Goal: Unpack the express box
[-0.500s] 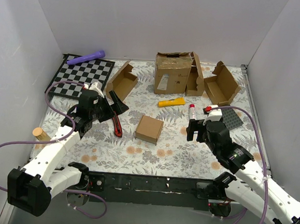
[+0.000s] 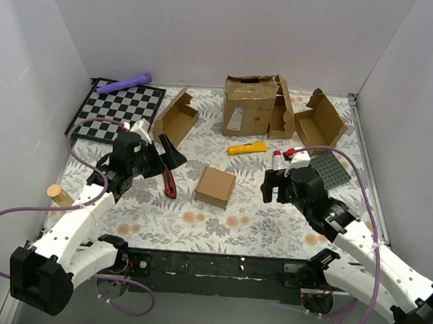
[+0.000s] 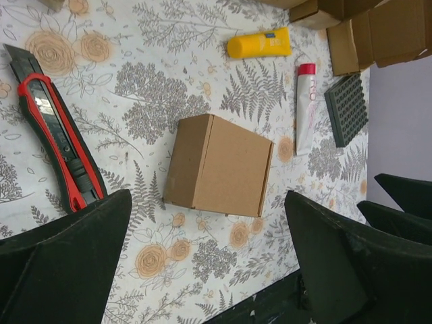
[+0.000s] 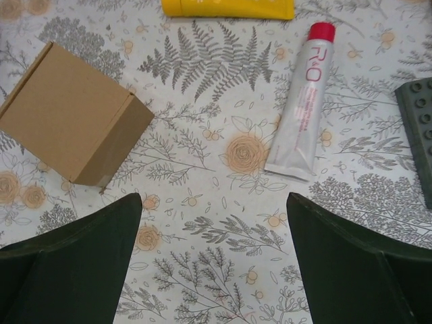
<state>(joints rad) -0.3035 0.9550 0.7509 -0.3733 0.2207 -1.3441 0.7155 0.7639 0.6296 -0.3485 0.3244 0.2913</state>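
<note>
The express box is a small plain brown closed mailer lying flat in the middle of the floral table. It also shows in the left wrist view and in the right wrist view. My left gripper is open and empty, hovering left of the box, above a red and black utility knife. My right gripper is open and empty, just right of the box, beside a white tube with a red cap.
A large battered carton with a white label stands at the back. Open mailer boxes lie at the back left and back right. A yellow tube, a dark studded plate, a chessboard, a purple cylinder and a cork lie around.
My right gripper has moved left and slightly forward, closer to the express box. The left arm has barely shifted. The box has not moved.
</note>
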